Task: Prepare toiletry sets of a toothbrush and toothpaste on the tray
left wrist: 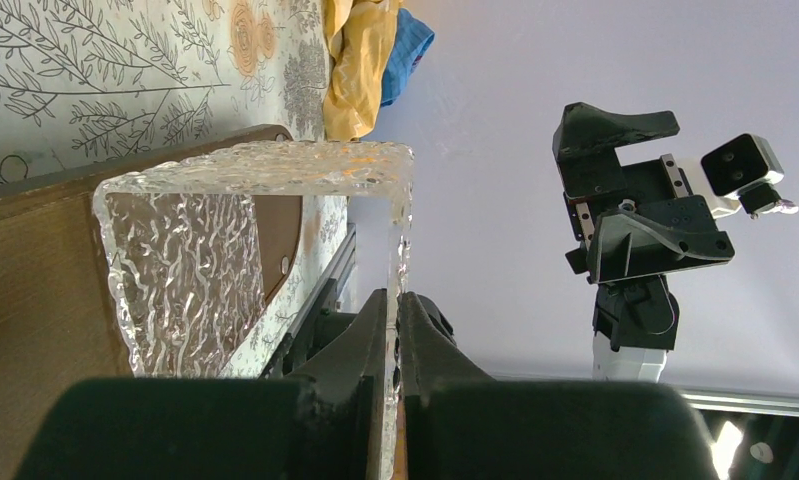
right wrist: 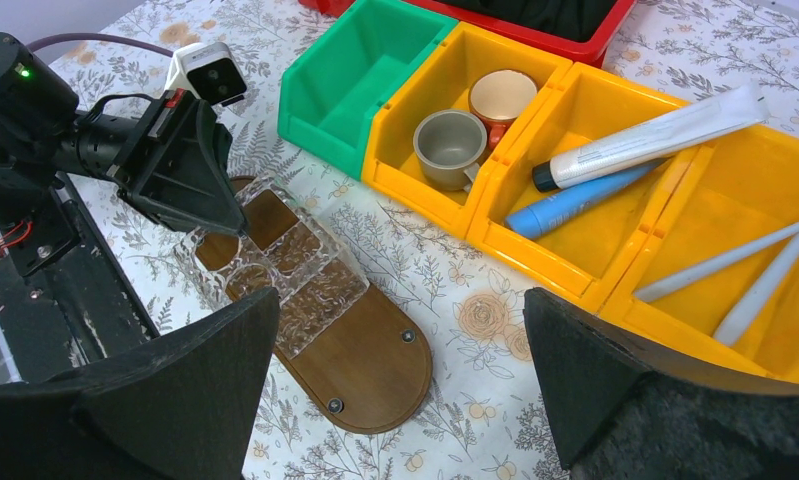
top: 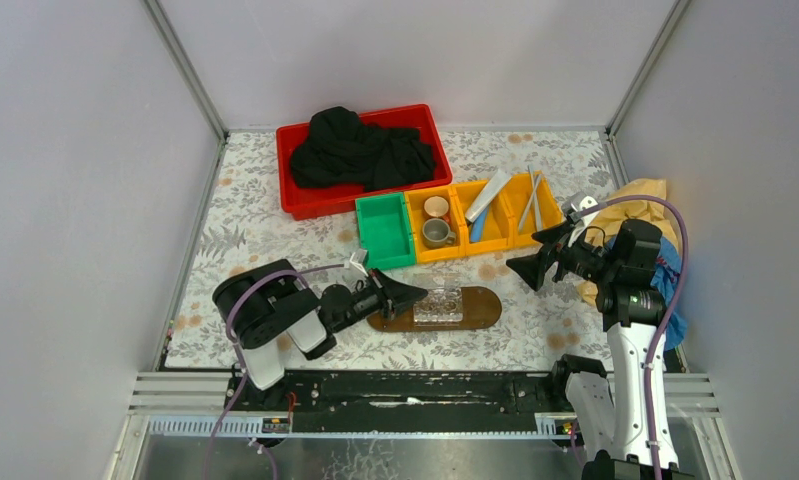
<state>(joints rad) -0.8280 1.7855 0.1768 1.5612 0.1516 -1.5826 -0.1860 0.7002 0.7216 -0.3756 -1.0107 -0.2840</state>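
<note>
on my left side, the left gripper (left wrist: 397,300) is pinched down on one thin wall of the clear box (top: 438,305), with a finger pressed against each face of that wall. the box sits on the dark wooden tray (right wrist: 365,360), near its middle, and the right end of the tray is bare wood. my right gripper (top: 530,268) hangs in the air with its jaws spread wide and nothing between them. it is above the table, between the tray and the row of yellow bins (right wrist: 535,260). the two toothbrushes (right wrist: 735,262) lie crossed over each other in the rightmost yellow bin. the white toothpaste tube (right wrist: 655,135) and the blue toothpaste tube (right wrist: 575,200) share the bin next to it, the white one resting slantwise with its end over the rim. none of the four is on the tray.
</note>
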